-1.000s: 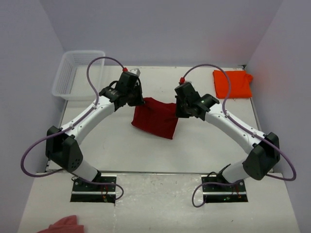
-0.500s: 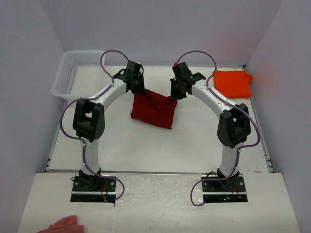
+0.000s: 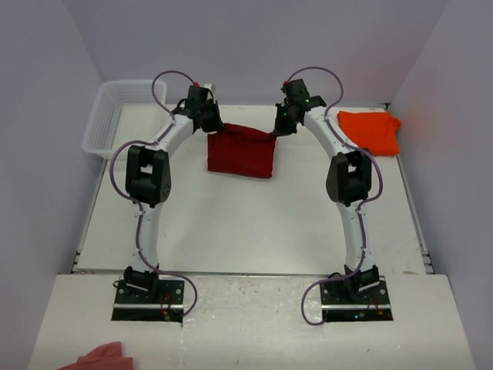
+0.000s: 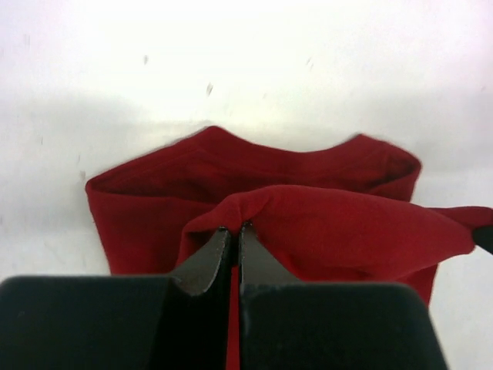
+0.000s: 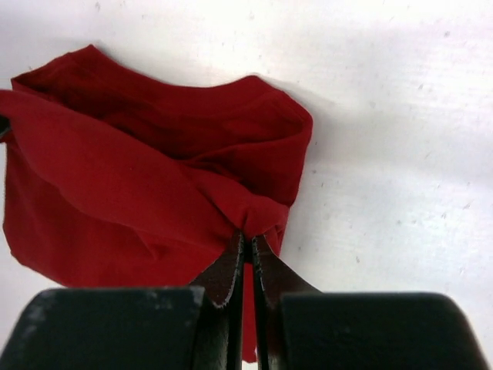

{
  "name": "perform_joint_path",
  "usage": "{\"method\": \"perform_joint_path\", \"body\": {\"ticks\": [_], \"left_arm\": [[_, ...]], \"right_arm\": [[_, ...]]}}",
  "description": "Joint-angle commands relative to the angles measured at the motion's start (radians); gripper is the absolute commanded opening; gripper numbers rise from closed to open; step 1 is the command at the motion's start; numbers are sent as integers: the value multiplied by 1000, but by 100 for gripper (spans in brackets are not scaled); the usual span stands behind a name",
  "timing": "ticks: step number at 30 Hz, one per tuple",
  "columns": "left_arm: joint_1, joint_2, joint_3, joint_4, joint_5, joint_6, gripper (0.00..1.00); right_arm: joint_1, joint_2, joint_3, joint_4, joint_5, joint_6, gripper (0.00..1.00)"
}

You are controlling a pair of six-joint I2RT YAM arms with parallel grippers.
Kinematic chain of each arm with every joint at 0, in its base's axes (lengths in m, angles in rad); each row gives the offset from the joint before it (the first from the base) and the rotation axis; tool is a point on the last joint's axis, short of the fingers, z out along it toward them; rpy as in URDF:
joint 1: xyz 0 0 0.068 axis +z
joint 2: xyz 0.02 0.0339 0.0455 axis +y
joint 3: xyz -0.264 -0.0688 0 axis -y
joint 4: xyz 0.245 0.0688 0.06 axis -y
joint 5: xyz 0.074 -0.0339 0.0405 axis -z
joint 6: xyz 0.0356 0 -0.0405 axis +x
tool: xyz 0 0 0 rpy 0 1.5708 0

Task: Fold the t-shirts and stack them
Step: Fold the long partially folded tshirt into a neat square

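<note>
- Toward the far side of the table (image 3: 254, 223), between the two arms: crimson t-shirt (image 3: 240, 154), partly folded, with its near portion lying flat on the surface.
- Clamped in the left claw (image 4: 236, 228), jaws pressed tight together: the shirt's far-left corner, with a fold of red cloth humped over the jaw ends.
- Clamped the same way in the right claw (image 5: 246, 236), jaws closed with only a sliver of red between them: the far-right corner, with the cloth gathered into a small bunch.
- Between the two claws: the shirt's far edge stretched across, with the upper layer raised a little off the layer beneath.
- Under that raised layer, in both wrist views: a curved hemmed edge of the lower layer, resting on the table.
- At the far right of the table, well apart from the red shirt: orange t-shirt (image 3: 370, 131), folded into a rough rectangle and lying flat.
- Beside the table's far-left corner: white mesh basket (image 3: 108, 116).
- On the near ledge, at bottom left: pale pink cloth (image 3: 104, 357), cut off by the frame edge.
</note>
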Motion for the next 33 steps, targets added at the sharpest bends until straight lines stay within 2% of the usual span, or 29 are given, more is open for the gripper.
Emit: {"method": "perform_joint_path", "body": {"ticks": [1,3,4,6,7,9,10,13,15,16,17,18,20,21,26,27,29,30,31,32,33], "left_arm": [[37,70,151,52,46,52,0],[48,101,194,40,55,53,0],[55,93,180,56,51,52,2],[60,44,95,144,23,59,6],[60,26,65,165,5,75,8],[63,-14,15,218,-21,79,10],[70,-15,22,216,-15,79,10],[77,22,97,169,-5,78,7],[78,44,132,149,0,78,4],[78,45,132,150,-2,73,4],[78,45,128,153,5,72,3],[78,41,120,158,5,70,0],[80,22,87,191,2,61,0],[80,7,50,204,9,56,0],[80,-13,-21,221,23,27,0],[80,-13,-25,221,21,29,9],[80,-19,-45,228,-1,35,35],[80,-37,-58,238,-9,42,62],[80,-47,-71,262,-14,47,74],[80,-71,-100,277,-14,52,91],[80,-88,-116,299,-15,53,94]], "right_arm": [[-40,40,92,-43,-77,-43,0],[-48,63,113,-26,-103,-65,3],[-51,69,119,-22,-98,-85,35],[-56,70,135,0,-72,-109,65],[-59,64,132,12,-69,-120,76],[-60,41,118,38,-51,-138,79],[-60,-1,98,49,-14,-137,84],[-57,-96,6,61,-41,-131,86],[-51,-149,-107,85,-115,-128,82],[-45,-199,-147,101,-138,-119,74],[-45,-218,-216,131,-207,-108,34],[-45,-232,-241,145,-244,-85,2],[-43,-253,-302,197,-323,-59,0],[-43,-247,-305,211,-444,-43,0],[-25,-152,-208,199,-562,6,0],[-16,-148,-201,196,-563,10,0],[-7,-149,-215,201,-560,1,0],[0,-163,-227,204,-556,-6,0],[3,-172,-264,216,-559,-10,0],[4,-183,-282,224,-559,-22,0],[7,-204,-304,227,-556,-26,0]]}}
